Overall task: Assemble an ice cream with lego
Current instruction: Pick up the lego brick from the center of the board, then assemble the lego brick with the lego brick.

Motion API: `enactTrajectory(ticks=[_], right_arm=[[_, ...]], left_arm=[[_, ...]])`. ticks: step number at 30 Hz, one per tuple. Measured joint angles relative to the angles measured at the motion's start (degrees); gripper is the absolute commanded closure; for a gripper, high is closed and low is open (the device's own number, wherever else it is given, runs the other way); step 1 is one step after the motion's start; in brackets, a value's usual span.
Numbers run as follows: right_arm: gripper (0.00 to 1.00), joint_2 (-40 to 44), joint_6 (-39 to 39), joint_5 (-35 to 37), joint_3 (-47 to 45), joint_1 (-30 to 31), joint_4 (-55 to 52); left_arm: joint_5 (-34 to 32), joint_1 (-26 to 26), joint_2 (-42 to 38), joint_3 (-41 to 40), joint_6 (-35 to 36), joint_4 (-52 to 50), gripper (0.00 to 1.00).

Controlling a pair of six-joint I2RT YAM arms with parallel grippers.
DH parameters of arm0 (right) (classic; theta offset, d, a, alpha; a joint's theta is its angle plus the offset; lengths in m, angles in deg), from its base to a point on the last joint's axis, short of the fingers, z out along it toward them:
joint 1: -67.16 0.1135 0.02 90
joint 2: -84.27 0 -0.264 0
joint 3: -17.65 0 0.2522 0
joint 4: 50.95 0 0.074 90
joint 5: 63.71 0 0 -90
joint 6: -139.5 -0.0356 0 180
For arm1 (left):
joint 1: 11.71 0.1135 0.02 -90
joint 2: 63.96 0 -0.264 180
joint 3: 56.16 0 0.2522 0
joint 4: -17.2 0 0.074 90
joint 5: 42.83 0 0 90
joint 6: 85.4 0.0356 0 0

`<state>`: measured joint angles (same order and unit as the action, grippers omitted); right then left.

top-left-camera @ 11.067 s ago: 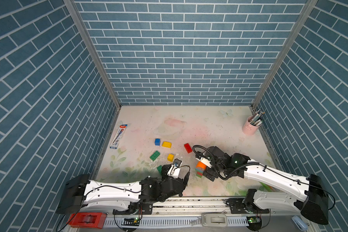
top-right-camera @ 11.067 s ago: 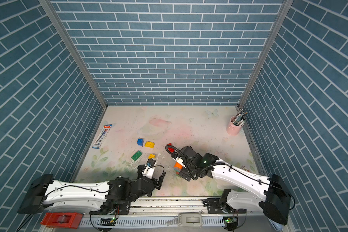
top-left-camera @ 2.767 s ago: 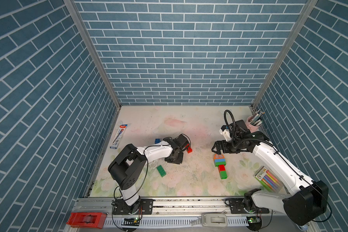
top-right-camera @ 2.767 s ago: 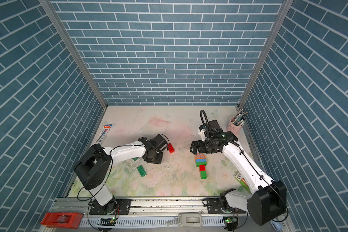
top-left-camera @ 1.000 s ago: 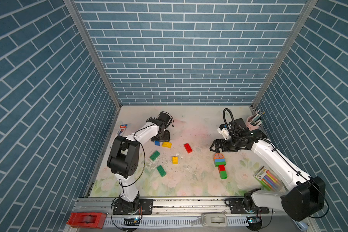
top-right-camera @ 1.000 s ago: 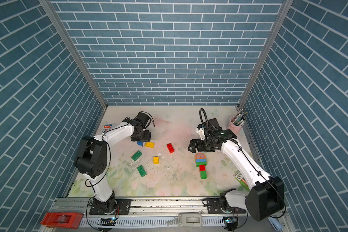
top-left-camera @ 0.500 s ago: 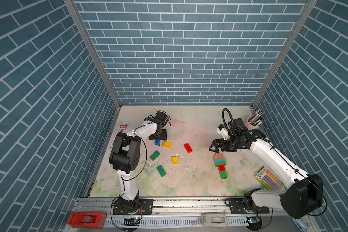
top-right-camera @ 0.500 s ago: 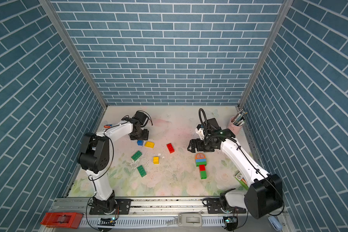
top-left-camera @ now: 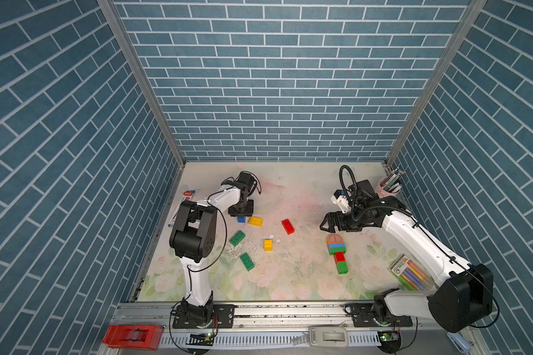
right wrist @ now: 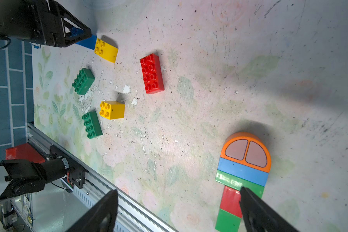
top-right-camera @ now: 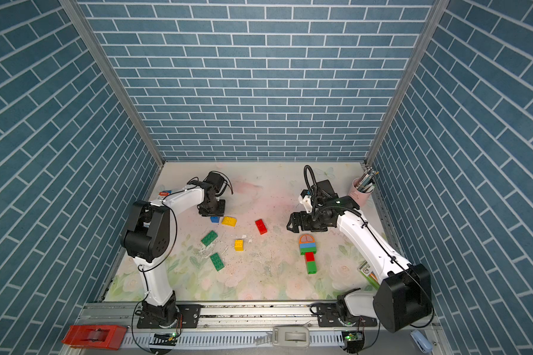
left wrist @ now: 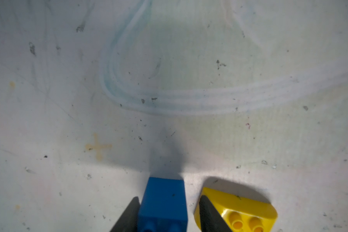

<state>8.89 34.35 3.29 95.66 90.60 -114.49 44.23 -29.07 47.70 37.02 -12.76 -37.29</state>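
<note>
Left wrist view shows the left claw [left wrist: 169, 197] narrow around the blue brick [left wrist: 163, 206] on the surface [left wrist: 169, 80], with a small gap on one side and a yellow brick [left wrist: 247, 209] just beside it. The right claw [right wrist: 178, 189] is wide, holding nothing, near the brick ice cream [right wrist: 243, 170] lying flat.

Enclosure is bounded by three walls [top-left-camera: 277, 92] papered in blue brick pattern with pale joints. Grey metal posts [top-left-camera: 145, 86] are set at rear corners. Table [top-left-camera: 290, 190] is covered by faded, scuffed floral sheet, evenly lit. Slotted metal rail [top-left-camera: 274, 310] is fixed along front edge.
</note>
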Motion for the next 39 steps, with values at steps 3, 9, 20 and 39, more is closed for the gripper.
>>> enactTrajectory(ticks=[3, 9, 20, 39], right_arm=[[0.05, 0.00, 0.00, 0.00, 0.00, 0.00, 0.02], [0.06, 0.00, 0.00, 0.00, 0.00, -0.04, 0.02], [0.01, 0.11, -0.44, -2.12, -2.75, -0.09, 3.98], [0.03, 0.44, -3.06, -3.56, -7.93, -0.09, 8.72]], left_arm=[[0.00, -0.02, 0.00, -0.07, 0.00, -0.33, 0.60], [-0.02, -0.02, -0.11, -0.39, -0.26, -0.61, 0.77], [-0.81, -5.09, -13.73, -4.94, -4.02, -4.31, 0.91], [-1.79, -25.59, -19.82, -8.41, -21.57, -8.74, 0.93]])
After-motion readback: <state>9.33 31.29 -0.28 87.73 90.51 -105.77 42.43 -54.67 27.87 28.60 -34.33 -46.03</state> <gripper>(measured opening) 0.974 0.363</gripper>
